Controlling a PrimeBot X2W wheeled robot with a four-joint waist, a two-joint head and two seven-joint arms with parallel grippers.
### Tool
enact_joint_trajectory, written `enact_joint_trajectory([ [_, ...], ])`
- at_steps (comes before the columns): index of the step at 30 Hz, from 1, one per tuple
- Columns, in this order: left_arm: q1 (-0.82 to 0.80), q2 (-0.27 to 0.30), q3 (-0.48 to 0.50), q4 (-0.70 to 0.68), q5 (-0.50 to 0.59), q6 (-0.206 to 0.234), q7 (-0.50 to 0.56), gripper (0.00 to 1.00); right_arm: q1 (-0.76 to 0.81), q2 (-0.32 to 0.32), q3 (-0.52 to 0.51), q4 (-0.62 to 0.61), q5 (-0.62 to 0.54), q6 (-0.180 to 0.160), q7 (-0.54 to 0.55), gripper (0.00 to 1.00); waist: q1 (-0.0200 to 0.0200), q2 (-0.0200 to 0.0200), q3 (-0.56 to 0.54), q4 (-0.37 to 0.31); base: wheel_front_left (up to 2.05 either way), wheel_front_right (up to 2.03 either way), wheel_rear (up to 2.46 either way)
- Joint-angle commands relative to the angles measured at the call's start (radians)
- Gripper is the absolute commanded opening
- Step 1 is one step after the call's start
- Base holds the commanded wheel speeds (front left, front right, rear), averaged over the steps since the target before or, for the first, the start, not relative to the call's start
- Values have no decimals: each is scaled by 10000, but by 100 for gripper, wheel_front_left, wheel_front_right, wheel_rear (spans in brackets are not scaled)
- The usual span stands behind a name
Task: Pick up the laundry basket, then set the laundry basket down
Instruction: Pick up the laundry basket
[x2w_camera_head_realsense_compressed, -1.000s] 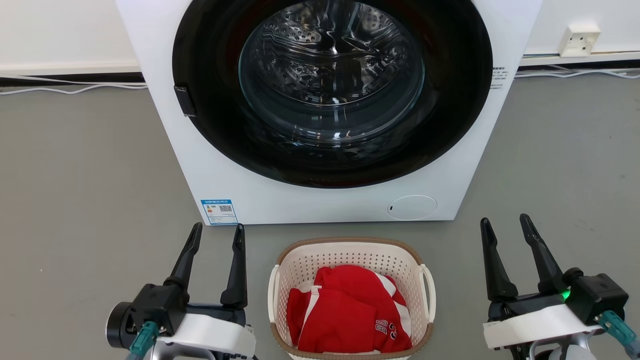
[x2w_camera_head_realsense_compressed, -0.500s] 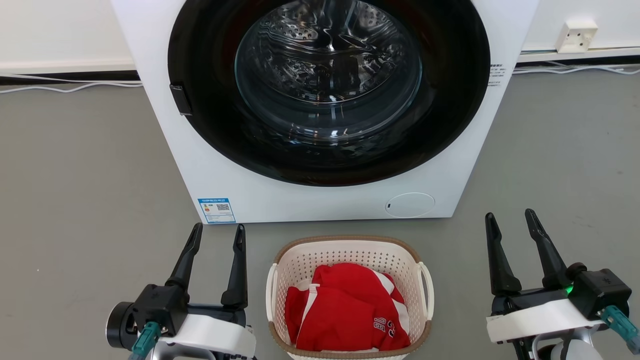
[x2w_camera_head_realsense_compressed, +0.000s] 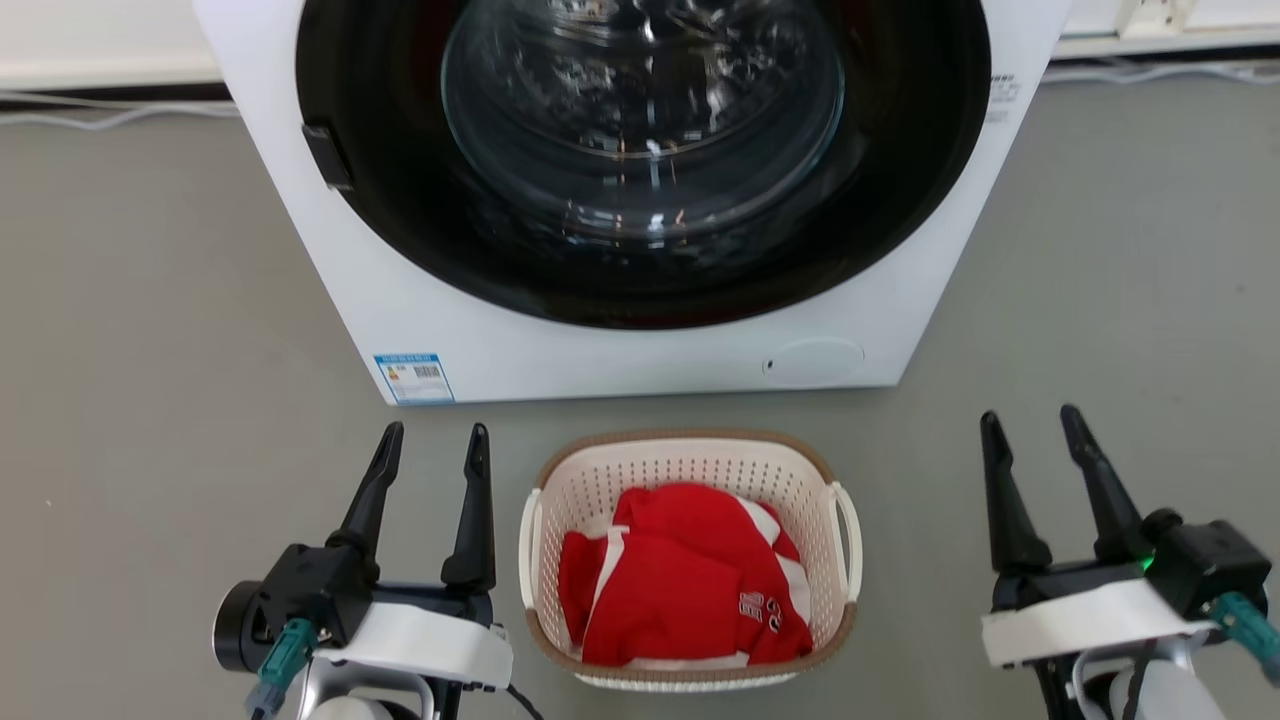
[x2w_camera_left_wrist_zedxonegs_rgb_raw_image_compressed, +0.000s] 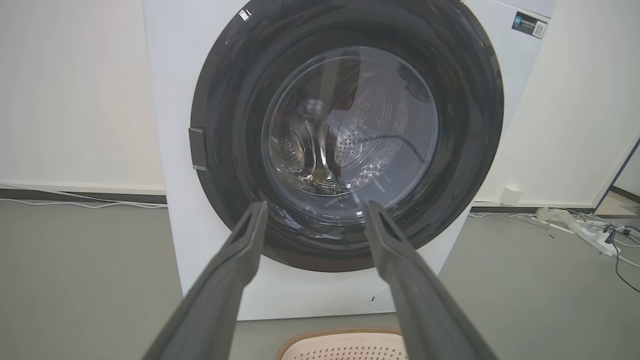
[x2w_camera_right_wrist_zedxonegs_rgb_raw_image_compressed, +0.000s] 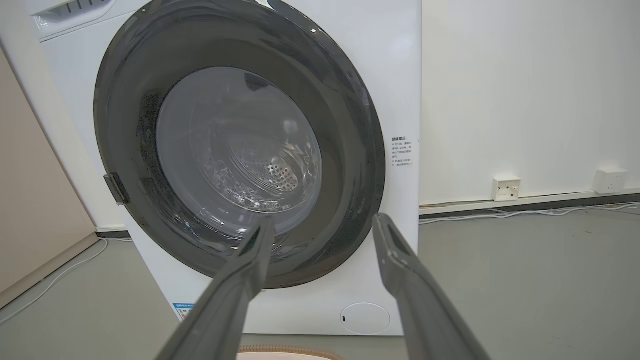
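Since the earlier frames the head camera has tipped downward, so the washer (x2w_camera_head_realsense_compressed: 600, 360) and the laundry basket (x2w_camera_head_realsense_compressed: 680, 468) lie higher in its view, while both arms show at about the same places. At the lower left the left tool (x2w_camera_head_realsense_compressed: 437, 432) hangs released, its two dark fingers (x2w_camera_head_realsense_compressed: 470, 520) spread and empty, just beside the basket's left side and not touching it. The right tool (x2w_camera_head_realsense_compressed: 1030, 417) is likewise spread and empty, well apart from the right handle (x2w_camera_head_realsense_compressed: 851, 540). Between them the laundry basket stands upright on the grey floor (x2w_camera_head_realsense_compressed: 150, 350), just before the washer's round glass door (x2w_camera_head_realsense_compressed: 640, 130), a red and white garment (x2w_camera_head_realsense_compressed: 680, 580) heaped inside
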Motion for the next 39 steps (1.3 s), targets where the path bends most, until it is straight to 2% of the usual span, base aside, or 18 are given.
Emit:
enact_joint_trajectory([
  [1, -497, 52, 234, -221, -46, 115, -63, 100, -413, -87, 129, -214, 81, 71, -107, 100, 0, 0, 219, -36, 0, 0, 0],
  [12, -1368, 52, 108, 137, -276, 101, -63, 100, -1063, -341, -177, 74, 326, 71, -107, 100, 0, 0, 1773, -102, 0, 0, 0],
  [21, -2483, 52, 137, 733, -703, 29, -63, 100, -1938, -665, -212, 967, 531, 71, -107, 100, 0, 0, 3295, -30, 0, 0, 0],
  [39, -4407, 52, -315, 3826, -1687, -654, -63, 100, -3460, -895, 119, 2945, 953, 71, -107, 100, 0, 0, 5343, 258, 0, 0, 0],
])
